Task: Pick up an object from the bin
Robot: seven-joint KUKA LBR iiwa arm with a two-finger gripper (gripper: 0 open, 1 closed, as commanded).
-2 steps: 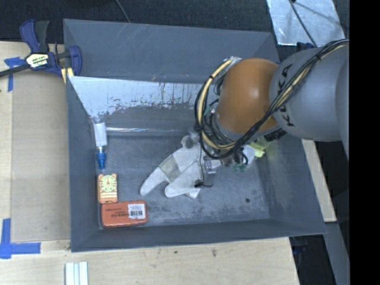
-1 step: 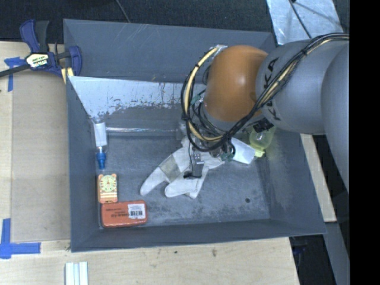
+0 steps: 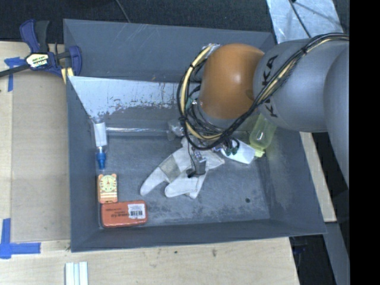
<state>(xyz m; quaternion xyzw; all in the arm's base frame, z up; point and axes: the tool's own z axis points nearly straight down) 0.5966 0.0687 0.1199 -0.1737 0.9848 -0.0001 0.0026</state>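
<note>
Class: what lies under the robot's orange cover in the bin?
The tool hangs over a white crumpled cloth; a yellow-green bottle pokes out to the right. Whatever lies directly beneath the cover is hidden.

Even, moderate light falls on the grey bin (image 3: 267,189) from above; a soft highlight sits on the arm's orange cover (image 3: 233,79) over its centre, with only faint shadow on the floor beneath.

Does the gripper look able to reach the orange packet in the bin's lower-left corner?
Probably yes: the orange packet lies uncovered, with nothing on top; the bin wall close beside it may crowd the gripper.
</note>
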